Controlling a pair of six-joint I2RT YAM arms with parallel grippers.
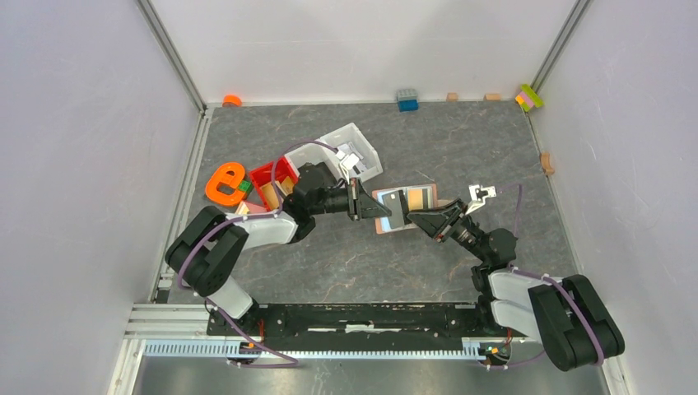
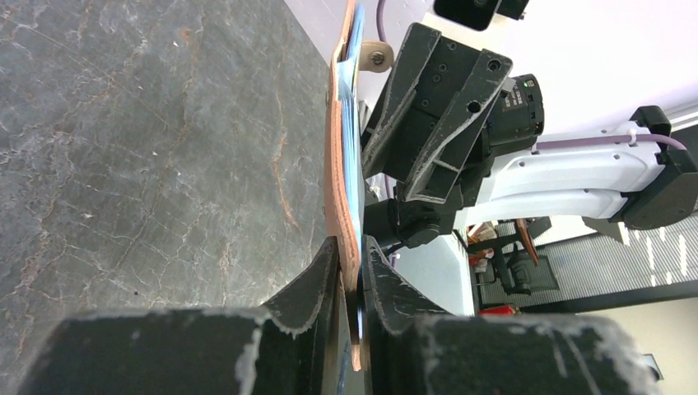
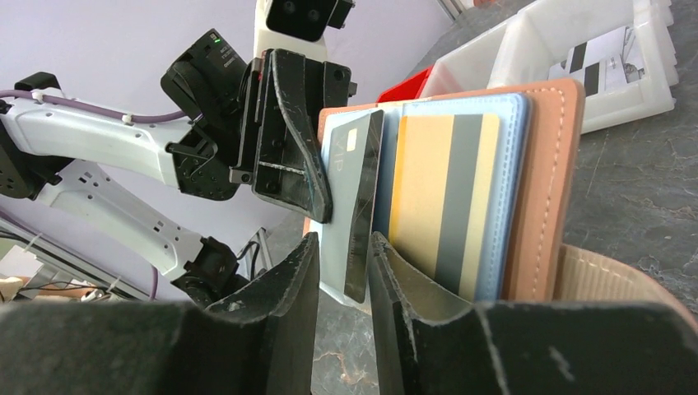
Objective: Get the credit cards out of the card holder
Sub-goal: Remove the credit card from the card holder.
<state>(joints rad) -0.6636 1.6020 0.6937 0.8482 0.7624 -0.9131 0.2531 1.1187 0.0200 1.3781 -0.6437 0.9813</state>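
The card holder, a tan leather wallet, hangs unfolded above the table with its inside toward the right wrist camera. My left gripper is shut on its left edge. An orange-yellow credit card with a grey stripe sits in a blue-lined pocket. A pale blue-grey credit card with a dark stripe sticks out beside it, its edge between the fingers of my right gripper, which stands open with a gap beside the card. From above, both grippers meet at the holder mid-table.
A white bin with black-and-white packets and a red bin stand behind the left arm, beside an orange letter shape. A blue brick, coloured bricks and small wooden blocks lie along the far and right edges.
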